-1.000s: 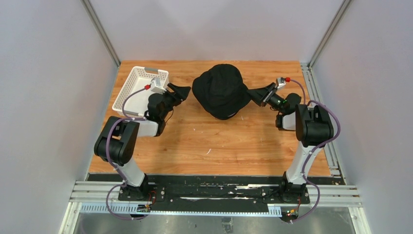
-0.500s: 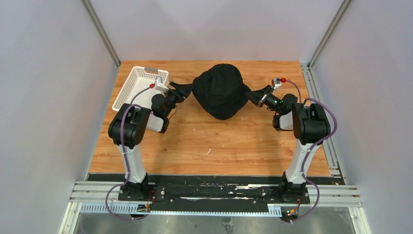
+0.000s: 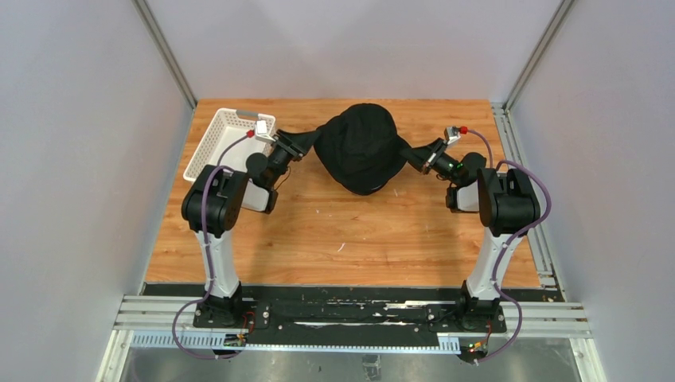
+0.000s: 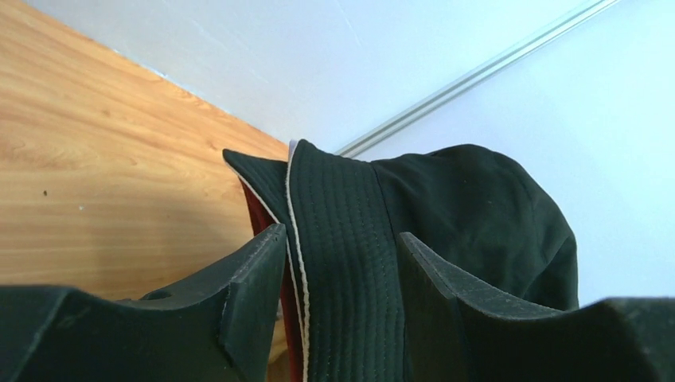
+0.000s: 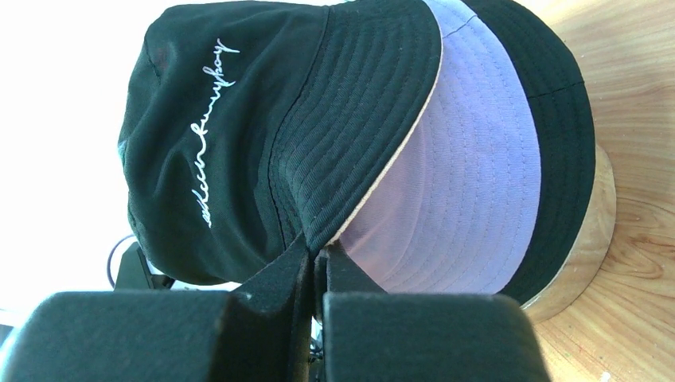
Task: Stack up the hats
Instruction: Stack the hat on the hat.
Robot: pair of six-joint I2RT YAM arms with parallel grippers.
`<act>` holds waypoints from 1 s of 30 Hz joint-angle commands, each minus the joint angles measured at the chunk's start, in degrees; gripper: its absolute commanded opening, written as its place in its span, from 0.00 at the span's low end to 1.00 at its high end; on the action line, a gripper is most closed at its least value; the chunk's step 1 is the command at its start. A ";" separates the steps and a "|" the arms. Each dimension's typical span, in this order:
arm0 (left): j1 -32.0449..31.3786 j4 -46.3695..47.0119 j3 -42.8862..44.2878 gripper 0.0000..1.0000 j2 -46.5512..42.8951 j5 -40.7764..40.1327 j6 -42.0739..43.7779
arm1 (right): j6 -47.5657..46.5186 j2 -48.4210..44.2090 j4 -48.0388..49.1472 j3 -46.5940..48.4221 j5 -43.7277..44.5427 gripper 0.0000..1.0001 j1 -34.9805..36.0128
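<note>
Though several hats are piled together, only the top black hat (image 3: 362, 147) shows from above, sitting at twelve o'clock on the wooden table (image 3: 334, 239). Up close in the right wrist view, white script runs across its crown. Beneath its cream-edged brim fan out a lavender hat (image 5: 470, 191) and then another black hat (image 5: 567, 119), all over the round wooden stand (image 5: 593, 247). From the left wrist view, a maroon hat (image 4: 261, 219) peeks out under the same brim.

At three o'clock of the pile, the right gripper (image 3: 407, 151) is clenched, its fingers (image 5: 278, 278) pressed together on the edge of the top black hat's brim. At nine o'clock, the left gripper (image 3: 305, 143) has its jaws apart, with fingers (image 4: 255, 286) standing on either side of the brim. I cannot tell whether they press it.

A white lattice basket (image 3: 215, 139) lies farther out at nine o'clock, near the table's left edge.
</note>
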 commanded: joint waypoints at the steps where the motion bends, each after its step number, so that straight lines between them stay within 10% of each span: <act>1: 0.23 3.65 2.58 0.54 0.69 4.52 -1.50 | -0.24 0.25 1.94 1.49 -0.77 0.01 0.87; 7: 0.22 3.81 2.37 0.40 0.71 5.41 -1.35 | -0.41 0.02 1.68 1.78 -0.76 0.01 0.87; 16: 0.27 3.76 3.02 0.57 2.59 6.57 -2.01 | -0.26 0.11 2.03 1.76 -0.90 0.01 0.89; 30: 0.24 3.73 3.71 0.51 3.10 7.48 -2.53 | -0.11 0.46 2.39 1.91 -0.91 0.01 0.78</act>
